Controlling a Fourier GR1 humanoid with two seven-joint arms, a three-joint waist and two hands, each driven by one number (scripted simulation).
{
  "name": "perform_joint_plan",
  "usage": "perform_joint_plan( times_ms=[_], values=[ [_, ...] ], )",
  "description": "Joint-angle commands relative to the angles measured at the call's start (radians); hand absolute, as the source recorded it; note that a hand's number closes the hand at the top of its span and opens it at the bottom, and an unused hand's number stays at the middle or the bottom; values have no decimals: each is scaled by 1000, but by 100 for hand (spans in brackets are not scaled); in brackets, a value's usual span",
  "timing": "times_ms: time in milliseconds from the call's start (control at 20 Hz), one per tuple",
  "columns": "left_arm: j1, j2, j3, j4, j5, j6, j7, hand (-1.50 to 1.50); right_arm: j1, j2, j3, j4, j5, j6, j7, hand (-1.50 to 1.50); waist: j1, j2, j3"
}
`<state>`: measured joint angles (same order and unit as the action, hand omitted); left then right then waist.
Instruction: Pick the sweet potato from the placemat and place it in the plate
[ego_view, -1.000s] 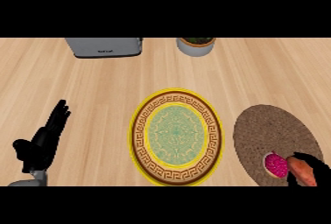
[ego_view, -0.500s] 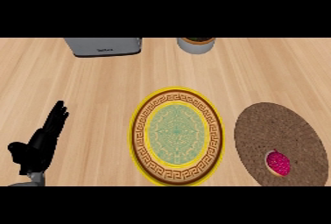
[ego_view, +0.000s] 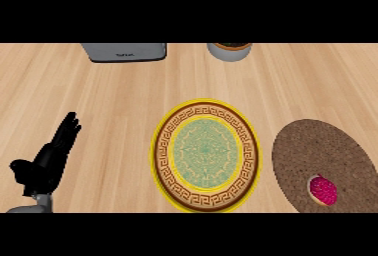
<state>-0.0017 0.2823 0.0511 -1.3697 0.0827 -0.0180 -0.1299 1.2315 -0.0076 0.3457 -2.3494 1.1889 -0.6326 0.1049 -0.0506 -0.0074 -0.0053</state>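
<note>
A small donut-like piece with a magenta top and a tan rim, lies on the lower right part of the round brown placemat (ego_view: 317, 145). To the left of the mat lies the plate (ego_view: 159, 150), with a yellow rim, a brown key-pattern band and a pale green centre; nothing is on it. My left hand (ego_view: 46, 162) rests open at the lower left, fingers straight and pointing up, well apart from the plate. My right hand does not show.
A grey box-shaped appliance (ego_view: 125, 51) stands at the counter's far edge. Beside it, to the right, is a grey round pot (ego_view: 230, 50) with dark contents. Light wood counter (ego_view: 111, 105) lies between them and the plate.
The reddish sweet potato that was in my right hand at the lower right edge beside the magenta-topped piece one second ago is gone from view. The left hand has barely shifted.
</note>
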Motion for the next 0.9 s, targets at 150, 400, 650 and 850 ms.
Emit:
perform_joint_plan(
  times_ms=[150,400,650,850],
  values=[
    [-52,-20,-17,6,-24,24,39,0,177,8,280,-165,191,-133,-6,150,23,6,2],
    [-54,-45,-38,18,-37,16,0,0,171,8,433,-169,386,-129,84,150,44,17,1],
    [-73,-8,-15,18,-14,-28,12,0,72,8,553,-169,557,-13,238,150,67,25,1],
    [-56,-23,-26,32,-30,-25,-39,0,-59,8,564,-153,592,94,339,150,90,36,0]
  ],
)
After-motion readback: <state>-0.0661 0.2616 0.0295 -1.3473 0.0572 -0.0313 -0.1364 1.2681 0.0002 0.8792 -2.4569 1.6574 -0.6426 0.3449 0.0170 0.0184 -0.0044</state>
